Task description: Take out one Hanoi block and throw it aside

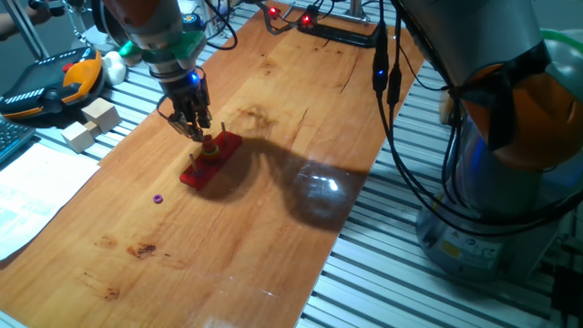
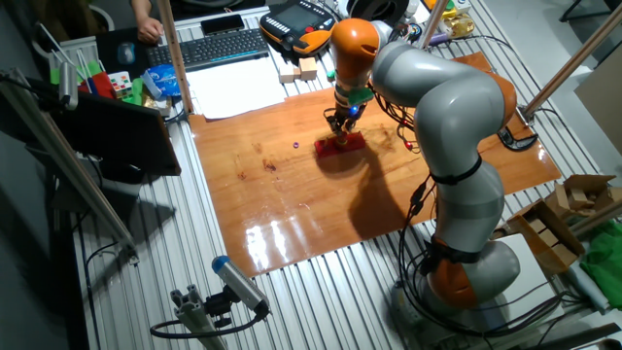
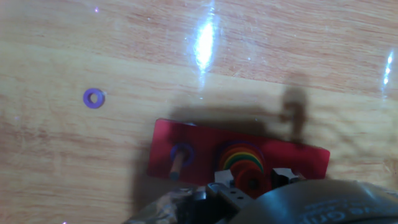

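Observation:
The red Hanoi base [image 1: 196, 173] lies in the middle of the wooden table; it also shows in the other fixed view [image 2: 352, 144] and the hand view [image 3: 186, 140]. A rainbow stack of rings [image 3: 244, 160] sits on one peg [image 1: 210, 148]. A small purple ring [image 3: 181, 151] sits on the neighbouring peg. My gripper [image 1: 198, 130] hangs just above the stack, fingers [image 3: 225, 182] either side of the top red ring, apart and not touching it. A loose purple ring [image 1: 158, 198] lies on the table left of the base, also seen in the hand view [image 3: 94, 98].
Wooden blocks [image 1: 91, 123] and an orange-black teach pendant [image 1: 55, 82] lie off the table's far left edge. Cables and a black power strip [image 1: 342, 32] lie at the back. The arm's base [image 1: 492, 182] stands at the right.

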Robot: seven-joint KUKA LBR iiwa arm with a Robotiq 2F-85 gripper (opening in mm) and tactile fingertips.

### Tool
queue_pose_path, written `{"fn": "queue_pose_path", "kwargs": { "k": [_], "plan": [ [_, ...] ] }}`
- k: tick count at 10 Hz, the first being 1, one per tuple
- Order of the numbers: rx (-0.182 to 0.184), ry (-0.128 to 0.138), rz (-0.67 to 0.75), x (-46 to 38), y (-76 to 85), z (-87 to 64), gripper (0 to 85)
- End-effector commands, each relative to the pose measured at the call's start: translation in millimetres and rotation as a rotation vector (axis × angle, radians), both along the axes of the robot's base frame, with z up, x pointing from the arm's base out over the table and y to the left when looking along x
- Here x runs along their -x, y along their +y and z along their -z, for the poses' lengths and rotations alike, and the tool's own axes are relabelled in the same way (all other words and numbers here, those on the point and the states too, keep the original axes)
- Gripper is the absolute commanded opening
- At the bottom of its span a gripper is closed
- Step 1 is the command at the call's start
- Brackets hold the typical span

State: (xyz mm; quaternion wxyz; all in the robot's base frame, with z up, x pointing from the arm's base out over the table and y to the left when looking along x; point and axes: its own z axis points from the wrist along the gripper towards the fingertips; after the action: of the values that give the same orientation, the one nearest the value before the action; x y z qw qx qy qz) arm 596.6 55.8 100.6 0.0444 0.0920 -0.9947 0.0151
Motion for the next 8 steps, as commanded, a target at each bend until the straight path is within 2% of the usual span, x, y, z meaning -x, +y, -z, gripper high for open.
{"fn": "queue_pose_path", "kwargs": {
  "k": [1,8],
  "plan": [
    [-0.003,-0.002,-0.002,0.3,-0.8,2.3,39.7],
    [-0.017,-0.005,-0.003,6.1,-2.9,11.1,39.7]
  ]
}}
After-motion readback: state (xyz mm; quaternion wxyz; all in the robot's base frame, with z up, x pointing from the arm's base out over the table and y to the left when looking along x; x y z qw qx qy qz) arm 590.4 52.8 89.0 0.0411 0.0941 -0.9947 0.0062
